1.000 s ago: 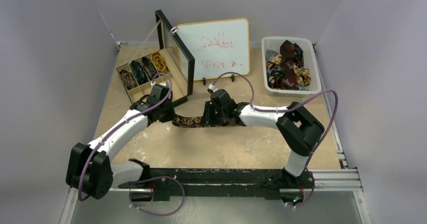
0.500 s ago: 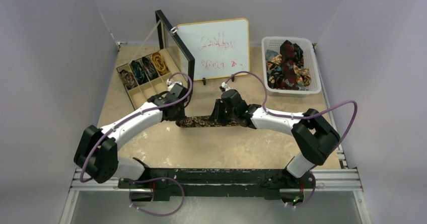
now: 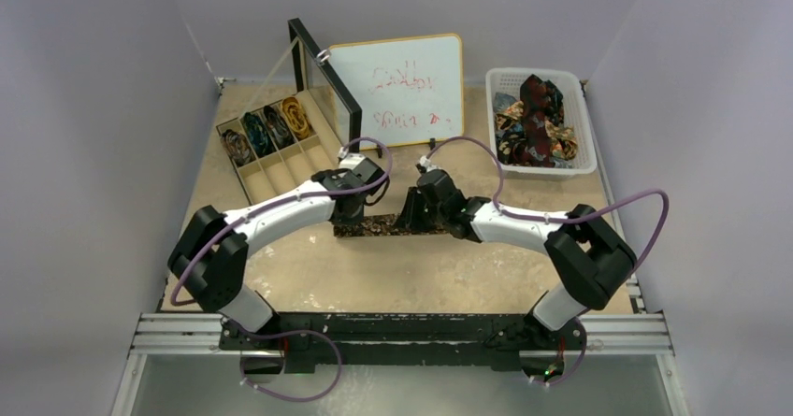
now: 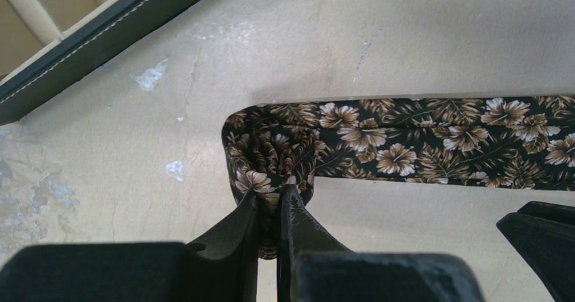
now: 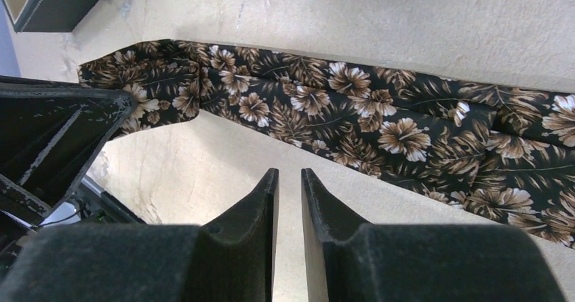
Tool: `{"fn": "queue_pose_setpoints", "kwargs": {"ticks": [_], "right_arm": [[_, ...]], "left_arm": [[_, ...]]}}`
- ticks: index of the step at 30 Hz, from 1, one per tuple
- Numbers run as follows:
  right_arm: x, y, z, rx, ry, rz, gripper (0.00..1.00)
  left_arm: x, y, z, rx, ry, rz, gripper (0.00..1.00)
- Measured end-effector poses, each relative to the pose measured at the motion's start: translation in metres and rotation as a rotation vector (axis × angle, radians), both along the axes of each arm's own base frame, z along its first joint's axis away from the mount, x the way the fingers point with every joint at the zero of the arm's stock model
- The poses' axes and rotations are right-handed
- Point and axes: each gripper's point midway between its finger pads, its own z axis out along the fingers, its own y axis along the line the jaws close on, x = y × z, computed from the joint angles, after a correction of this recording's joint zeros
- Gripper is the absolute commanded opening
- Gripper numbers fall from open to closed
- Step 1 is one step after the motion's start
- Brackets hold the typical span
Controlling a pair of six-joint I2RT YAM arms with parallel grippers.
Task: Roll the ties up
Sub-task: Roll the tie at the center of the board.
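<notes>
From above, the brown floral tie (image 3: 393,226) lies stretched on the counter (image 3: 374,280) between both arms. Left wrist: the left hand (image 4: 271,203) is clenched on the tie's rolled end. Right wrist: the right hand (image 5: 289,180), fingers slightly parted, grasps nothing beside the strip.

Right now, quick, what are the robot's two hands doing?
Left gripper: closed, pinching the rolled end of the brown tie.
Right gripper: barely open, holding nothing.
</notes>
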Motion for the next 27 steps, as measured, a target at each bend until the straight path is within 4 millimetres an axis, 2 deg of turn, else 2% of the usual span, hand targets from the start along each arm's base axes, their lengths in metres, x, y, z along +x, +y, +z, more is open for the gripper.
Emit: {"fn": "queue_pose_setpoints", "kwargs": {"ticks": [12, 16, 20, 23, 27], "right_arm": [[-0.001, -0.019, -0.009, 0.01, 0.017, -0.044, 0.25], [-0.004, -0.029, -0.016, 0.025, 0.038, -0.056, 0.27], [-0.004, -0.033, -0.019, 0.045, 0.059, -0.061, 0.36], [-0.002, -0.029, -0.014, 0.073, 0.051, -0.046, 0.49], [-0.001, -0.021, 0.003, 0.121, -0.001, 0.011, 0.66]], "left_arm": [[0.003, -0.041, -0.021, -0.013, 0.05, -0.066, 0.54], [0.003, -0.063, -0.025, -0.1, 0.074, -0.113, 0.63], [0.004, -0.082, -0.023, -0.185, 0.075, -0.155, 0.69], [0.004, -0.09, -0.017, -0.227, 0.074, -0.17, 0.73], [0.003, -0.087, 0.008, -0.304, 0.029, -0.165, 0.76]]}}
